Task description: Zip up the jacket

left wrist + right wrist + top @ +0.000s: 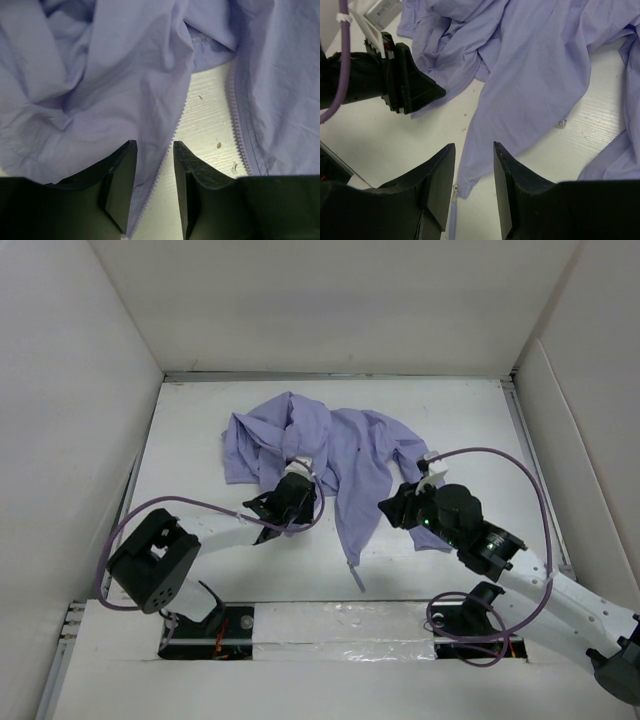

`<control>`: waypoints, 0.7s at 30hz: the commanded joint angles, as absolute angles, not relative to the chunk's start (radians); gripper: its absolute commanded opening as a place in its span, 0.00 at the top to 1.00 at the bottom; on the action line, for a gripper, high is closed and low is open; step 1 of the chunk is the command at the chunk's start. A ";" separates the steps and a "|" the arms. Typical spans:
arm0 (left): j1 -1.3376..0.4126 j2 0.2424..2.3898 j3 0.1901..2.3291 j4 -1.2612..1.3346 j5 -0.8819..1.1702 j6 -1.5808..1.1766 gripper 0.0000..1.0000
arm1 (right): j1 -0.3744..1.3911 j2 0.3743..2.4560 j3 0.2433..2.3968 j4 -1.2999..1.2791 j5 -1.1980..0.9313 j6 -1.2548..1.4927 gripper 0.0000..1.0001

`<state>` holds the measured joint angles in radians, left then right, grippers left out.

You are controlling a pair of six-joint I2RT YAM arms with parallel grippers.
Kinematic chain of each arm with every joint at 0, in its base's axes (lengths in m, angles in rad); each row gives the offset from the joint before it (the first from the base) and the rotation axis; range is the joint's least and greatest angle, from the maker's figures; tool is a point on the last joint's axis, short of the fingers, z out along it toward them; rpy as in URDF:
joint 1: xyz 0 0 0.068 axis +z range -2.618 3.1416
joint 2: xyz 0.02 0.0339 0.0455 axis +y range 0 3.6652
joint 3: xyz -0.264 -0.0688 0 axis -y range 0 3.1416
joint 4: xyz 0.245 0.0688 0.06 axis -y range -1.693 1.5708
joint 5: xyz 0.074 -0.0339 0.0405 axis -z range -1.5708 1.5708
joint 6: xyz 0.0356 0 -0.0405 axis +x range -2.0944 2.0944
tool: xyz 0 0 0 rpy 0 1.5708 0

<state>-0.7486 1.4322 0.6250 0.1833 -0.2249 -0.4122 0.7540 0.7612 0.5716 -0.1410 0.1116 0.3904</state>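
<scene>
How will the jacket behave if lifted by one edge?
Probably floppy: the jacket lies crumpled in soft folds, so it would drape. Likely light, since the fabric looks thin. Its zipper edge curves, so it likely won't stay straight.

Even, diffuse white light, seemingly from overhead, fills all three views. Shadows in the folds of the jacket [340, 450] are soft. The table [460, 420] is bright, nearly washed out. The wrist views show cloth sharply, but the near black fingers [120, 185] look underexposed and featureless.
</scene>
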 commanded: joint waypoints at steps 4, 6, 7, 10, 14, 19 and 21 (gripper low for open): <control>-0.749 1.497 0.681 0.233 -0.144 -0.370 0.72 | 0.752 0.790 0.574 -0.054 0.094 0.393 0.58; -0.749 1.509 0.681 0.244 -0.150 -0.368 0.79 | 0.752 0.801 0.572 -0.040 0.084 0.396 0.58; -0.749 1.514 0.686 0.245 -0.153 -0.368 0.86 | 0.752 0.805 0.572 -0.034 0.083 0.397 0.58; -0.739 1.497 0.690 0.273 -0.169 -0.406 1.00 | 0.752 0.825 0.560 -0.011 0.066 0.403 0.65; -0.739 1.407 0.704 0.351 -0.106 -0.524 1.00 | 0.764 0.879 0.569 0.034 0.020 0.411 1.00; -0.729 1.339 0.706 0.446 -0.097 -0.702 1.00 | 0.816 0.926 0.583 0.103 0.032 0.440 1.00; -0.718 1.325 0.704 0.474 -0.100 -0.770 1.00 | 0.816 0.942 0.580 0.153 0.043 0.471 0.79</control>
